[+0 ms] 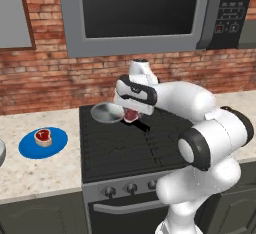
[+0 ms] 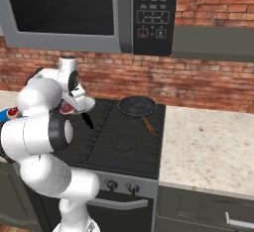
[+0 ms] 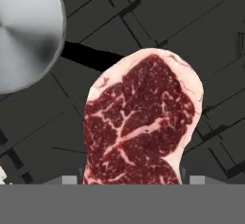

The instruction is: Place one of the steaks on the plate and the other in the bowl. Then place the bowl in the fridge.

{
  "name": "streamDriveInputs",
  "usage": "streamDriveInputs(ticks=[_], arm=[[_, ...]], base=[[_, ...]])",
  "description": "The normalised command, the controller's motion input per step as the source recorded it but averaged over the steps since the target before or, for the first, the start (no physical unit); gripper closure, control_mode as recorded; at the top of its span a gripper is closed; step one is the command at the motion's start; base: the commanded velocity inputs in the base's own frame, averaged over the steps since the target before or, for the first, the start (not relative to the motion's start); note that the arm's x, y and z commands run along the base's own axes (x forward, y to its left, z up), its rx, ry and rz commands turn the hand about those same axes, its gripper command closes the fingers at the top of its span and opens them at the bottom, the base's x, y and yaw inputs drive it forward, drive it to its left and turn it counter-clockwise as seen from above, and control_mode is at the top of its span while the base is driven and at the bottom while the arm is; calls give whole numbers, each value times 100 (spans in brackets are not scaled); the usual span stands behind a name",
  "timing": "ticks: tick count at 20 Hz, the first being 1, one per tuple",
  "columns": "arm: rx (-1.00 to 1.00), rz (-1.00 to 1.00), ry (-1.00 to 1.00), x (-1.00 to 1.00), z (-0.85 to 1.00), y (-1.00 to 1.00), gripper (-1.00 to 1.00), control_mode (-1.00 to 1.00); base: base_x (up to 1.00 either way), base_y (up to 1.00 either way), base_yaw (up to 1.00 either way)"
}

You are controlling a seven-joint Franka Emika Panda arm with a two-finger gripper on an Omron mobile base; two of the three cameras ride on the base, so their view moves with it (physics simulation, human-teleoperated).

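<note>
I had the gripper (image 1: 132, 117) clamped on the 2nd steak (image 3: 143, 122) above the stove's (image 1: 125, 148) back-left corner; the bowl (image 1: 1, 153) sat at the counter's left edge, so I'd carry it level w/o loosening.

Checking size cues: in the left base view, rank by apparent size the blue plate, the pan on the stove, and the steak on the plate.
1. Blue plate, the widest.
2. Pan, a bit narrower; it sits farther from the camera and is partly behind the arm, so the gap is unsure.
3. Steak on the plate, clearly smallest.

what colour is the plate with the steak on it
Bright blue plate, clearest in the left base view.
</note>
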Motion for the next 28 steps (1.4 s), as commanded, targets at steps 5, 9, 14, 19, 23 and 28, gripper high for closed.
streamDriveInputs(ticks=[5, 9, 14, 19, 23, 28], arm=[[0, 0, -1, -98, 18, -1, 100, -100], [3, 0, 0, -100, 52, -12, 100, -100], [8, 0, 0, -100, 79, -33, 100, -100], [0, 0, 0, -93, 49, -51, 100, -100], [-4, 0, 0, -62, 38, -31, 100, -100], [-1, 0, -1, -38, 53, -31, 100, -100]], base=[[0, 0, 0], [0, 0, 0], [0, 0, 0], [0, 0, 0], [0, 0, 0], [0, 0, 0]])
